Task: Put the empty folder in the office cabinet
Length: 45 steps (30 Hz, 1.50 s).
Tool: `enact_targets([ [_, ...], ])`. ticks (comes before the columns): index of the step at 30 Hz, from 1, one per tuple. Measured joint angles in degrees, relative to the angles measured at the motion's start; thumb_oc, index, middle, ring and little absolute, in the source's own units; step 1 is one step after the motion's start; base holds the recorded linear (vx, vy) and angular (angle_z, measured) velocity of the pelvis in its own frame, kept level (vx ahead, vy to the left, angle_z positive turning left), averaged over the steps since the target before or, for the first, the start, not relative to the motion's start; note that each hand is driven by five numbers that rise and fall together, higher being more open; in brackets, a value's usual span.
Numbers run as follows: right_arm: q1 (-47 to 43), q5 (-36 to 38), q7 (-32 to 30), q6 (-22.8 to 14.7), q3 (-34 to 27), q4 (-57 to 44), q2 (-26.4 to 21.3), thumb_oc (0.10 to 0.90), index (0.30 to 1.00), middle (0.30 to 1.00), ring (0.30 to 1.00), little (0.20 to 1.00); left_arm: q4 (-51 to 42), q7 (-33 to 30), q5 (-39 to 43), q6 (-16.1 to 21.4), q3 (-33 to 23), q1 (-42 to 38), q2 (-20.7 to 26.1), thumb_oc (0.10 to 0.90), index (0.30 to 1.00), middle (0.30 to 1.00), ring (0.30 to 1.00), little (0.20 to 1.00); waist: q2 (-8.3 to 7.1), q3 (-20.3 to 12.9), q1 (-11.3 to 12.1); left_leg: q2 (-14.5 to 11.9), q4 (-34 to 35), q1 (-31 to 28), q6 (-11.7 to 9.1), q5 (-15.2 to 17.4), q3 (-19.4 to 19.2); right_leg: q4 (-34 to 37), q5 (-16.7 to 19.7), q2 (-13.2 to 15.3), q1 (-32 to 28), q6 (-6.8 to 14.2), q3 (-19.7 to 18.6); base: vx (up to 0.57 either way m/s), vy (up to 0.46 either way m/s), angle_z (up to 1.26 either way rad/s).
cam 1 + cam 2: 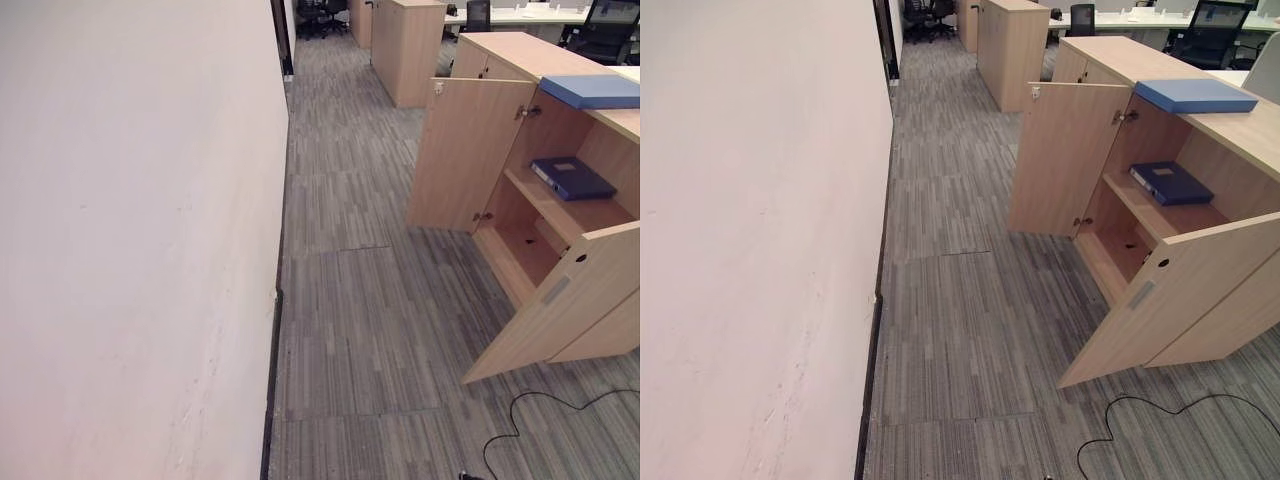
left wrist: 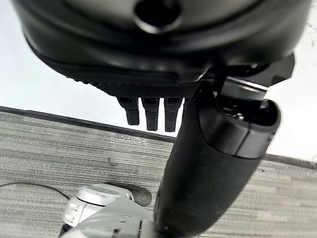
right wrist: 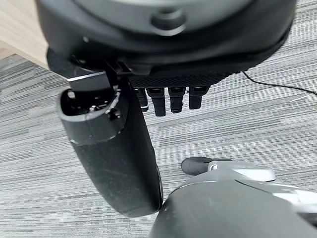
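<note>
The wooden office cabinet (image 1: 560, 225) stands at the right with both doors (image 1: 465, 150) swung open. A dark blue folder (image 1: 572, 177) lies flat on its middle shelf. A light blue folder (image 1: 592, 90) lies on the cabinet's top, near the edge. My left hand (image 2: 148, 44) hangs over the carpet beside the wall, fingers (image 2: 151, 111) straight, holding nothing. My right hand (image 3: 168, 44) hangs over the carpet too, fingers (image 3: 171, 101) straight and empty. Both hands are well away from the cabinet and the folders.
A long white wall (image 1: 140, 250) runs along the left. Grey carpet (image 1: 350, 300) forms an aisle between it and the cabinet. The near open door (image 1: 560, 310) juts into the aisle. Another cabinet (image 1: 408, 50), desks and office chairs (image 1: 605, 30) stand at the back.
</note>
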State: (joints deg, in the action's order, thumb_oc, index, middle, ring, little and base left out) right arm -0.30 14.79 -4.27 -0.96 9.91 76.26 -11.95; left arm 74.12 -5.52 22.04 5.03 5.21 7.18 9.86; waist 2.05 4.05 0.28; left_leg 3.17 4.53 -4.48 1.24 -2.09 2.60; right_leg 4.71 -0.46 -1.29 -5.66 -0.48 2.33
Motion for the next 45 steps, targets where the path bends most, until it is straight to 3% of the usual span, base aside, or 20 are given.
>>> enact_targets([
  [19, -0.1, 0.1, 1.2, 0.2, -0.2, 0.1, -0.1, 0.800, 0.900, 0.900, 0.900, 0.900, -0.6, 2.4, 0.1, 0.1, 1.1, -1.4, 0.5, 0.800, 0.900, 0.900, 0.900, 0.900, -0.09, 0.6, -0.1, 0.0, 0.0, -0.8, 0.0, 0.1, 0.1, 0.7, 0.4, 0.0, -1.1, 0.0, 0.1, 0.00, 0.000, 0.00],
  [30, 2.6, 6.3, 0.5, -0.6, -2.0, -2.3, 0.1, 0.800, 0.900, 0.900, 0.900, 0.900, -0.5, 2.6, 0.3, 0.0, 0.4, -1.2, 0.3, 0.800, 0.900, 0.900, 0.900, 0.900, -0.04, 0.5, -0.2, 0.0, 0.0, -1.1, 0.0, 0.1, -0.3, 0.7, 0.5, 0.0, -1.2, 0.1, -0.3, 0.00, 0.002, -0.02],
  [45, 3.7, 1.1, -5.3, -1.1, -0.2, -3.3, 0.1, 0.800, 0.900, 0.900, 0.900, 0.900, -0.3, 1.0, -2.5, 0.0, 1.8, -1.0, 0.2, 0.800, 0.900, 0.900, 0.900, 0.900, 0.30, 0.6, -0.2, -0.1, 0.0, -1.5, -0.3, 0.4, -0.7, 0.7, 0.5, 0.0, -1.5, 0.2, -0.4, 0.00, 0.000, -0.01],
])
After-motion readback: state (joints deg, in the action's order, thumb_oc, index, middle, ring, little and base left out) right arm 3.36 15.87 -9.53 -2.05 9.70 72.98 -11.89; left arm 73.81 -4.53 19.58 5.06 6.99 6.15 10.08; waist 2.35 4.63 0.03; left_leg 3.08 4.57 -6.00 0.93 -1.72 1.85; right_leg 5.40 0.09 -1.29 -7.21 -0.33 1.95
